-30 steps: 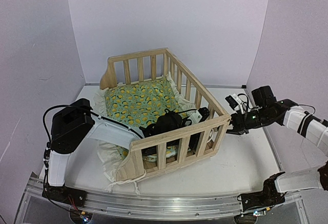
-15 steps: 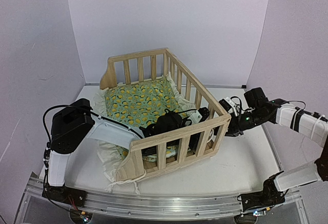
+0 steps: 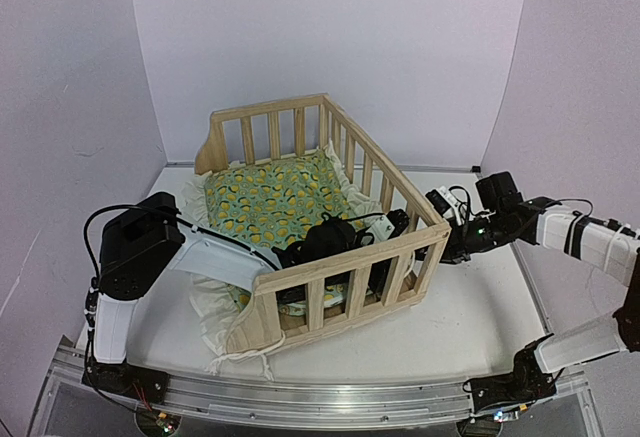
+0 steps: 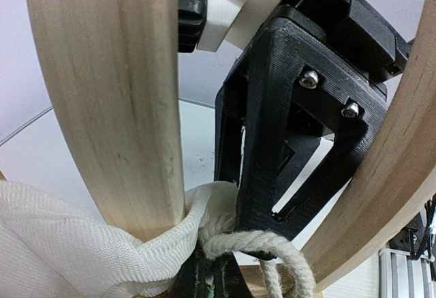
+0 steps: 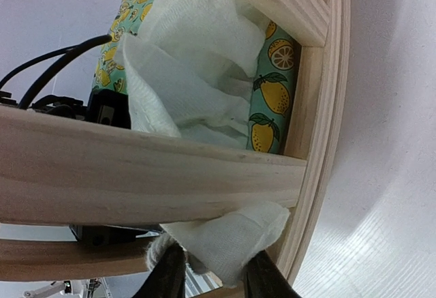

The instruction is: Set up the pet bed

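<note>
The pet bed stands at the centre of the tabletop, low side toward 8 o'clock. The cushion lies inside it and is flat toward 12 o'clock. At the 3 o'clock corner the ruffle is bunched, and one fold pokes out beneath the rail.

Change: within the last second the right arm has shifted slightly inward and down at the 3 o'clock corner. The right fingers have parted and now sit narrowly apart on either side of the protruding fold. Whether they press it cannot be told.

The left arm has not moved. The left fingers are closed at the foot of a slat, with the cord draped across them.

Judgement: the corner fastening is now in hand, and the right side is positioned to take the ruffle
</note>
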Robot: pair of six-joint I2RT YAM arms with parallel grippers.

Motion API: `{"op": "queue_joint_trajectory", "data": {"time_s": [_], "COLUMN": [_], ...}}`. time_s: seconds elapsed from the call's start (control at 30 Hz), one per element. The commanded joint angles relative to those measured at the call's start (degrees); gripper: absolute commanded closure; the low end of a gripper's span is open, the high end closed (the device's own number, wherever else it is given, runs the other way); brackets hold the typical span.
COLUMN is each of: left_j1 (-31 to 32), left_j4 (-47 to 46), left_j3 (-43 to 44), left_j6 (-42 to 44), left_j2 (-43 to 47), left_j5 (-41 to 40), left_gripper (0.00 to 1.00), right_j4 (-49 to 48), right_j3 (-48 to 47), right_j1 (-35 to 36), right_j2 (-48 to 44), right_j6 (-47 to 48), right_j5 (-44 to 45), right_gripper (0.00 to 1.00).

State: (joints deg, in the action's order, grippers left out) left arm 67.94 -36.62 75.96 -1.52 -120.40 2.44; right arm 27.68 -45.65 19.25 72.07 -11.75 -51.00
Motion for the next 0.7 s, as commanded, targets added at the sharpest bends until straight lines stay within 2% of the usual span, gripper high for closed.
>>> {"op": "queue_joint_trajectory", "data": {"time_s": [0.0,0.17,0.27,0.33,0.4,0.57,0.67], "left_j1": [-1.6,-1.6,-1.6,-1.6,-1.6,-1.6,-1.6], "left_j4": [-4.1,-4.1,-4.1,-4.1,-4.0,-4.1,-4.1], "left_j3": [0.8,1.8,2.2,1.9,1.3,0.7,0.9], "left_j6": [-0.1,-0.6,-0.7,-0.8,-0.8,-1.4,-2.3], "left_j2": [1.4,0.7,0.7,1.0,1.4,2.1,2.2], "left_j5": [-7.2,-6.4,-6.4,-6.8,-7.4,-8.7,-7.8], "left_gripper": [1.00,1.00,1.00,1.00,1.00,1.00,1.00], "right_j4": [-0.5,-3.4,-4.7,-3.7,-0.6,9.1,3.8], "right_j3": [1.6,1.9,2.1,1.8,0.9,-3.1,-2.1], "right_j1": [1.3,2.5,3.0,3.1,3.3,5.0,5.4], "right_j2": [-1.6,-0.1,0.7,0.7,0.2,-2.7,-4.5], "right_j6": [0.3,-1.7,-3.2,-4.1,-5.4,-11.6,-15.2], "right_j5": [-5.0,-4.4,-3.3,0.3,6.7,36.2,42.2], "right_gripper": [0.65,0.70,0.76,0.85,0.91,0.89,0.86]}}
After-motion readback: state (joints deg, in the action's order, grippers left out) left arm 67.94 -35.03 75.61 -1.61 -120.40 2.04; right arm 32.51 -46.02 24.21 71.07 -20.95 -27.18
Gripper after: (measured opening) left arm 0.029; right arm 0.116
